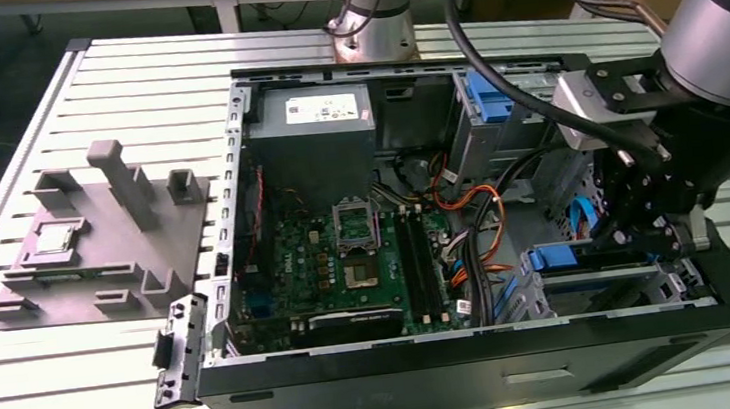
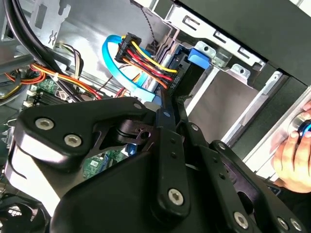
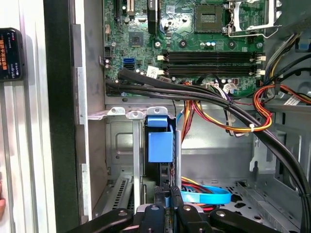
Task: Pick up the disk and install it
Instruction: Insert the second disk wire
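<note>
The disk (image 3: 159,143) stands on edge in the metal drive bay (image 3: 121,141) at the case's front corner, its bright blue rail facing the first wrist view. My gripper (image 3: 166,209) reaches down onto it with both black fingers closed on its thin dark edge. In the second wrist view the fingers (image 2: 170,145) run up to the disk (image 2: 197,57) and meet at the gripper's tip (image 2: 167,109). In the exterior view the gripper (image 1: 630,239) hangs over the disk (image 1: 561,257) on the exterior view's right.
Orange, yellow and red power cables (image 3: 218,116) and a blue data cable (image 3: 204,196) lie beside the bay. The motherboard (image 1: 343,257) fills the case's middle. A grey fixture (image 1: 100,240) sits on the table. A person's hand (image 2: 291,155) rests by the case.
</note>
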`<move>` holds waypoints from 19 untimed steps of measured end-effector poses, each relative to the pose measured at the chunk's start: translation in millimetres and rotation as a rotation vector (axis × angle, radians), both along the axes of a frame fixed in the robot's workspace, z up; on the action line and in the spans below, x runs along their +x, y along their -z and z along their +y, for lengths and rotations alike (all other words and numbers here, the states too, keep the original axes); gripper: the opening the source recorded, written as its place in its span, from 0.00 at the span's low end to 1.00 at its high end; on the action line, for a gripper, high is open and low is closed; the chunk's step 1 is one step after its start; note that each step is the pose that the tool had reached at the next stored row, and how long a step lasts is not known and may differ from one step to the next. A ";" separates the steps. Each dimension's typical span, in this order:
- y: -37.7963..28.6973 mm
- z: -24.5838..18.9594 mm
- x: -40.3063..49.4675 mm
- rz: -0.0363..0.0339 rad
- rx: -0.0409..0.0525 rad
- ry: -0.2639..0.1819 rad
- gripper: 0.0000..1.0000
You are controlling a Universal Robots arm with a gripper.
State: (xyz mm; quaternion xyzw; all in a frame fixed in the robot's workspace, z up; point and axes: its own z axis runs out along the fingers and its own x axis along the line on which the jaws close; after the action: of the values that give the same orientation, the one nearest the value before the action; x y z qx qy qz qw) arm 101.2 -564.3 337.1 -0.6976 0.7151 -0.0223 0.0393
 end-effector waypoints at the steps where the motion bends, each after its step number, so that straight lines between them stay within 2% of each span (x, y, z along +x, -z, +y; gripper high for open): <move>1: 0.1 -0.5 0.0 0.0000 0.0059 0.000 0.16; 4: 0.4 -1.1 0.1 0.0000 0.0167 0.000 0.16; 19: 5.0 -1.3 0.1 0.0000 0.0186 0.000 0.16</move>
State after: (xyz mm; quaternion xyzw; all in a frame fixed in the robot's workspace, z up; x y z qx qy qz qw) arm 101.3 -565.5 332.1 -0.6972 0.7152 -0.0156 0.0458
